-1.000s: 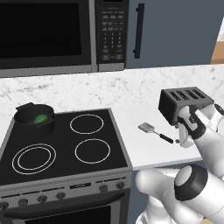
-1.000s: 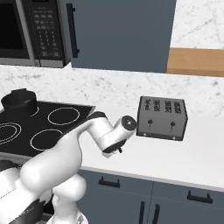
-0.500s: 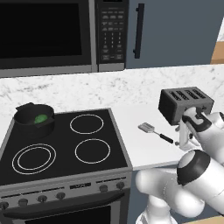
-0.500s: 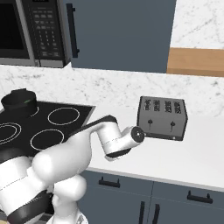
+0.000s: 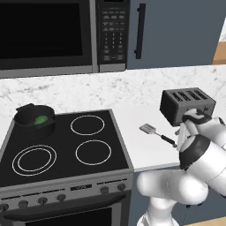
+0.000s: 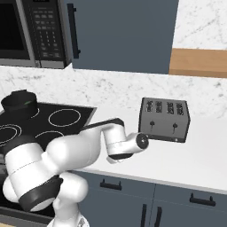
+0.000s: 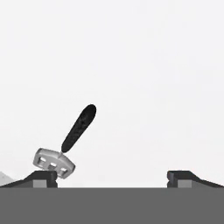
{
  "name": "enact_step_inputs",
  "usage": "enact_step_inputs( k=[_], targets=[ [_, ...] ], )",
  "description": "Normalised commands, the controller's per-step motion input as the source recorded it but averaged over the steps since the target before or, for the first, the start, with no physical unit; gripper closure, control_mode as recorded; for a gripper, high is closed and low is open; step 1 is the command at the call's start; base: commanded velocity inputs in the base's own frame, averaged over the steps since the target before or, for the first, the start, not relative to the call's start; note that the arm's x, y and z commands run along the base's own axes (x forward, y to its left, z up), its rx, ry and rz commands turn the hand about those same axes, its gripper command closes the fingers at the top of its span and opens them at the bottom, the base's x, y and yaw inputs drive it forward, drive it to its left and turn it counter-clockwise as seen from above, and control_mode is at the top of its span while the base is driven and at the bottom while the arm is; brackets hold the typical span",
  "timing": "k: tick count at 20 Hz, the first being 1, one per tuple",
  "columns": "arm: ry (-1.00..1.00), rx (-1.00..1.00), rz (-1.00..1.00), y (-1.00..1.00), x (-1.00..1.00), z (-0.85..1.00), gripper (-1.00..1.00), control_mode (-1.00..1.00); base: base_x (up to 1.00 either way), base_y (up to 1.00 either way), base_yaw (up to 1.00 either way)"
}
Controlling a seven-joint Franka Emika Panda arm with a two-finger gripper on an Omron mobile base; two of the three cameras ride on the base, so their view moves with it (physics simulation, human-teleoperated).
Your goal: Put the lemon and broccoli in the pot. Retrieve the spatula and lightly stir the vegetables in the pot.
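Spatula: flat silver-grey head with slots, long thin black handle. Lies flat on the white counter just right of the stove, head toward the stove, handle running toward the arm. In the hand view the spatula sits low left, head nearest the left fingertip, handle angling up and away; three slots visible in the head.

Gripper: fingertips stand wide apart at the bottom of the hand view, nothing between them; spatula lies off to the left side, not within the gap. Contact between the left fingertip and the head cannot be settled from this angle; they look just beside each other.

Pot: small black saucepan on the rear left burner, stub handle at its back left. Broccoli: small bright green lump inside the pot. Lemon not made out in the pot; the interior is dark and small.

Toaster: black, four slots, on the counter behind the arm's wrist. From the left base view the whole spatula handle shows, its far end just by the fingertip. From the right base view the forearm covers most of the spatula.

Microwave above the stove, cut off at top.
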Motion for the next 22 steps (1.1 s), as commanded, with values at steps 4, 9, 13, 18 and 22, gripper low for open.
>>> enact_step_inputs(
  k=[4,9,13,18,22],
  targets=[
    [0.04,0.11,-0.03,-0.16,0.13,-0.21,-1.00,-1.00,0.00,0.00,0.00],
    [0.00,0.09,-0.02,-0.22,0.07,-0.10,-1.00,-1.00,0.00,0.00,0.00],
    [0.00,0.06,-0.02,-0.08,0.01,-0.04,-1.00,-1.00,0.00,0.00,0.00],
    [0.00,0.04,-0.03,0.00,0.01,0.00,-1.00,-1.00,0.00,0.00,0.00],
    [0.00,0.03,-0.03,0.00,0.09,-0.01,-1.00,-1.00,0.00,0.00,0.00]
  ],
)
